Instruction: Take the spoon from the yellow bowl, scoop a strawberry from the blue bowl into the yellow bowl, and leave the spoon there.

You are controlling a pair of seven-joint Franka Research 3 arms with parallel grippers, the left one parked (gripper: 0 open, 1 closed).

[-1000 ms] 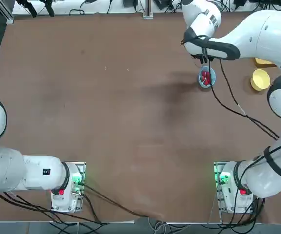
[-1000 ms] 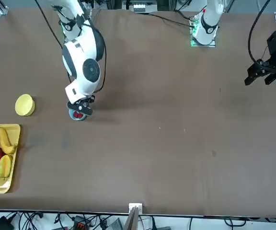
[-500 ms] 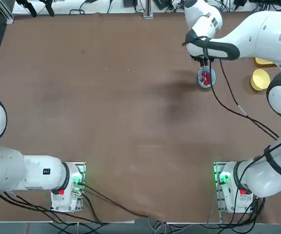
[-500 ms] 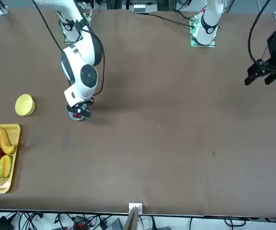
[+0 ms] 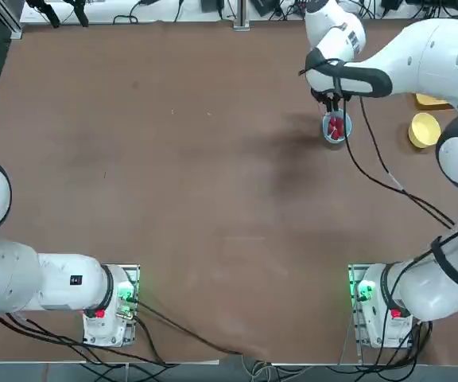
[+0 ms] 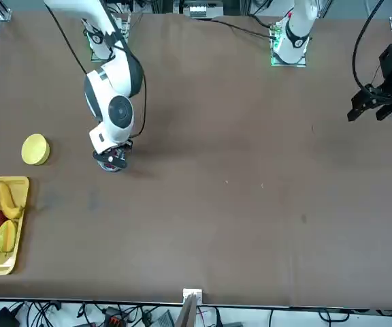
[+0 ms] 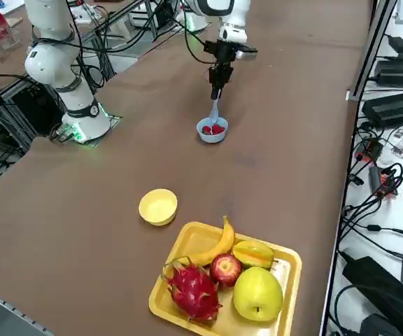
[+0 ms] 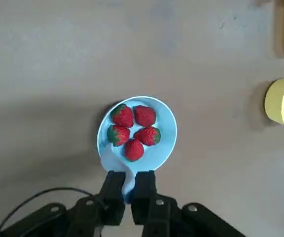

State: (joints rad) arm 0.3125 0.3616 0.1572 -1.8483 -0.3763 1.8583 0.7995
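Brown desk (image 5: 173, 175) carrying the yellow bowl (image 5: 425, 130), set apart and empty to receive the fruit. Blue bowl (image 8: 137, 133) holding five strawberries (image 8: 133, 131), directly beneath the right tool (image 8: 128, 193). Tool clamped on the handle of the spoon (image 8: 113, 160), spoon bowl dipped at the rim, presumably for scooping.

Right arm reached far across bench, forearm stretched out, wrist bent so right hand (image 8: 127, 197) pointed down at a slant. Fingers (image 8: 113, 193) were pinched close together, clamped on handle of spoon (image 7: 214, 115), which hung below them. Hand (image 5: 334, 102) hovered above bench surface, not touching it. Cable looped from wrist back along arm.
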